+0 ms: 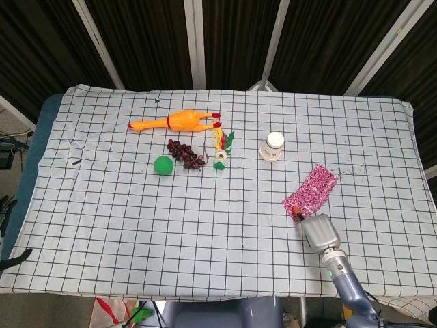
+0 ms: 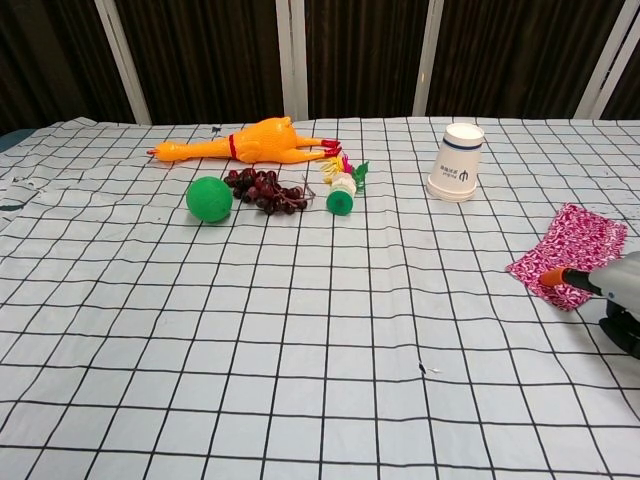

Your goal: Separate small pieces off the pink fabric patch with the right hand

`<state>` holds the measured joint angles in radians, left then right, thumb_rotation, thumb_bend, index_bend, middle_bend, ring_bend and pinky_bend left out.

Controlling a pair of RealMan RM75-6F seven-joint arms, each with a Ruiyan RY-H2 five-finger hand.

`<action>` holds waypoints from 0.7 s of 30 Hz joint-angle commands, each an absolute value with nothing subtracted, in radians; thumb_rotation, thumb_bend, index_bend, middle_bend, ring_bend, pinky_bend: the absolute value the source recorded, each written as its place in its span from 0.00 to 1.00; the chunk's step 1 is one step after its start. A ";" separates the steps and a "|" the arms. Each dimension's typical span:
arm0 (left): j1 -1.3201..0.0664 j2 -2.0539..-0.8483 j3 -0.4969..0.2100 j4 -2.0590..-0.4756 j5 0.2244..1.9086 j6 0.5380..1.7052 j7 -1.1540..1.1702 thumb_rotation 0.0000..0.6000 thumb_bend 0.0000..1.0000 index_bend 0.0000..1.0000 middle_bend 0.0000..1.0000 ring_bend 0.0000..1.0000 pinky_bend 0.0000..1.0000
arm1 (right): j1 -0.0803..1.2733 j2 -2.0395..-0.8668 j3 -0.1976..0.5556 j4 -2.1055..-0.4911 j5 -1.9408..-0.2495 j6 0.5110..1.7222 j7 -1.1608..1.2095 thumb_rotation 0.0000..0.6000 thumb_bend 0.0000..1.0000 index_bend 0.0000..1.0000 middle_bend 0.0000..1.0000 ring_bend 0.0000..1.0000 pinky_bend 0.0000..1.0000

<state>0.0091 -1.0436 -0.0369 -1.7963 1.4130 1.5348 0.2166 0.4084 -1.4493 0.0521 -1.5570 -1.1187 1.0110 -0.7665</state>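
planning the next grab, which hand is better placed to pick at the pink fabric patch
Right. The right hand sits just beside the near end of the pink fabric patch, an orange fingertip at its edge. The left hand shows only at the left edge of the head view.

One patch, cup, ball, chicken.

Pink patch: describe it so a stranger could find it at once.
Start at the checked tablecloth and go to its right side, nearer the robot than the upturned white cup. The pink patch lies flat there, just ahead of the right hand: the only patterned fabric piece.
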 commanded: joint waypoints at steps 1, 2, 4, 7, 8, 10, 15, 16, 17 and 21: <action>0.009 -1.044 -0.037 -1.797 1.412 1.535 0.217 1.00 0.20 0.11 0.02 0.05 0.06 | 0.413 -1.451 0.048 -1.557 -1.113 1.010 -0.770 1.00 0.68 0.13 0.83 0.81 0.53; 0.010 -1.043 -0.037 -1.797 1.412 1.536 0.217 1.00 0.20 0.11 0.02 0.05 0.06 | 0.414 -1.452 0.045 -1.557 -1.111 1.011 -0.770 1.00 0.68 0.13 0.83 0.81 0.53; 0.010 -1.043 -0.037 -1.797 1.413 1.538 0.216 1.00 0.20 0.11 0.02 0.05 0.06 | 0.416 -1.453 0.041 -1.560 -1.112 1.013 -0.771 1.00 0.68 0.13 0.83 0.81 0.53; 0.010 -1.043 -0.037 -1.797 1.413 1.537 0.216 1.00 0.20 0.11 0.02 0.05 0.06 | 0.419 -1.454 0.034 -1.566 -1.116 1.016 -0.771 1.00 0.68 0.13 0.83 0.81 0.53; 0.009 -1.043 -0.036 -1.797 1.413 1.536 0.216 1.00 0.20 0.11 0.02 0.05 0.06 | 0.420 -1.454 0.031 -1.571 -1.119 1.018 -0.769 1.00 0.68 0.13 0.83 0.81 0.53; 0.009 -1.043 -0.036 -1.797 1.414 1.536 0.215 1.00 0.20 0.11 0.02 0.05 0.06 | 0.420 -1.455 0.025 -1.577 -1.124 1.022 -0.769 1.00 0.68 0.14 0.83 0.81 0.53; 0.011 -1.041 -0.037 -1.797 1.413 1.539 0.213 1.00 0.20 0.11 0.02 0.05 0.06 | 0.421 -1.458 0.005 -1.586 -1.133 1.026 -0.774 1.00 0.68 0.14 0.83 0.81 0.53; 0.011 -1.041 -0.037 -1.797 1.412 1.539 0.214 1.00 0.20 0.11 0.02 0.05 0.06 | 0.421 -1.459 0.002 -1.586 -1.135 1.027 -0.775 1.00 0.68 0.14 0.83 0.81 0.53; 0.011 -1.041 -0.037 -1.797 1.412 1.538 0.214 1.00 0.20 0.11 0.02 0.05 0.06 | 0.421 -1.460 -0.001 -1.587 -1.137 1.029 -0.775 1.00 0.68 0.14 0.83 0.81 0.53; 0.010 -1.041 -0.036 -1.798 1.414 1.538 0.214 1.00 0.20 0.11 0.02 0.05 0.06 | 0.421 -1.460 -0.011 -1.600 -1.154 1.039 -0.777 1.00 0.68 0.14 0.83 0.81 0.53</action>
